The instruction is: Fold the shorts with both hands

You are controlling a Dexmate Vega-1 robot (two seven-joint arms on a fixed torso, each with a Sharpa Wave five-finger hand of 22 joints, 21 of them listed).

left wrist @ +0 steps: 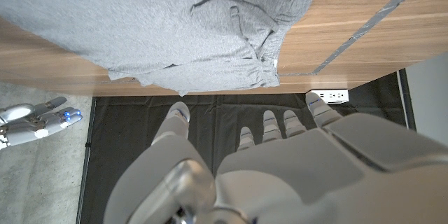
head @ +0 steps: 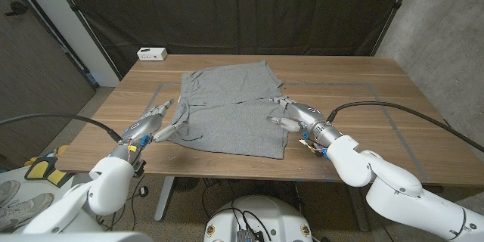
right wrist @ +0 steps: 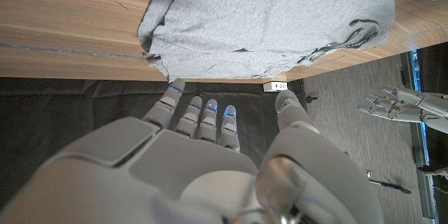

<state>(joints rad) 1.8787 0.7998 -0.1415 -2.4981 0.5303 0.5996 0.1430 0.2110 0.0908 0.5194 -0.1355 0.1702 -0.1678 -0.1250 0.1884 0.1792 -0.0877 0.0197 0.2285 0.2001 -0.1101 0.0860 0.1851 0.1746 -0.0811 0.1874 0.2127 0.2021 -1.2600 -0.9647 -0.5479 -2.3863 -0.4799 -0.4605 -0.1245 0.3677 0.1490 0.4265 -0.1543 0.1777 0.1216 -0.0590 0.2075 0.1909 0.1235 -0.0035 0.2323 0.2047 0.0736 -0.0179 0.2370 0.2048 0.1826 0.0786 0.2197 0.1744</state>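
The left hand (head: 153,119) waits with fingers spread and holding nothing, just beside the left edge of the gray shorts (head: 231,106); the right hand (head: 293,116) is likewise open and empty at their right edge. The shorts lie mid-table (head: 393,98), spread out flat, not yet folded. Next, each hand likely needs to pinch its side for the first fold.

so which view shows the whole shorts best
The head view: the grey shorts lie whole on the table, every edge visible. The left wrist view crops them at the picture's edge. The right wrist view does too.
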